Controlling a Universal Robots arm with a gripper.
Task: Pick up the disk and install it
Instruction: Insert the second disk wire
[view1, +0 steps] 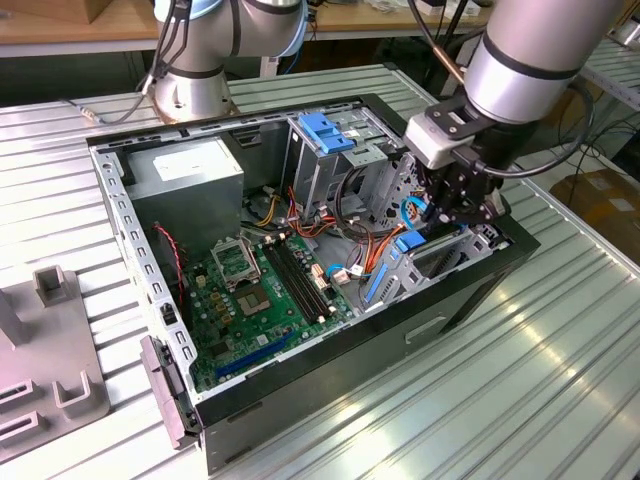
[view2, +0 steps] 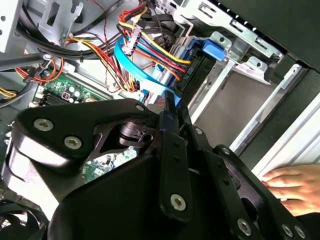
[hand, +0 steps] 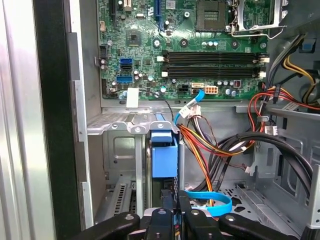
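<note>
The disk (hand: 164, 155) stands on edge, its blue plastic rail facing the camera in the first wrist view. It sits in a metal bay (hand: 117, 150) beside the green motherboard (hand: 150, 55). My gripper (hand: 173, 216) is shut on the blue cable at the disk's near end, with black fingers on either side of it. In the exterior view the gripper (view1: 452, 213) reaches down into the open computer case (view1: 330, 370) at its right end, and the disk's blue rail (view1: 398, 252) points toward the motherboard. The second wrist view shows the black gripper (view2: 172, 107) over coloured cables.
Bundles of red, yellow and black wires (hand: 210, 145) and a blue flat cable (hand: 215, 202) lie right beside the disk. A drive cage with a blue latch (view1: 326, 130) and a grey power-supply box (view1: 190, 168) stand further back. A person's hand (view2: 295, 182) rests by the case.
</note>
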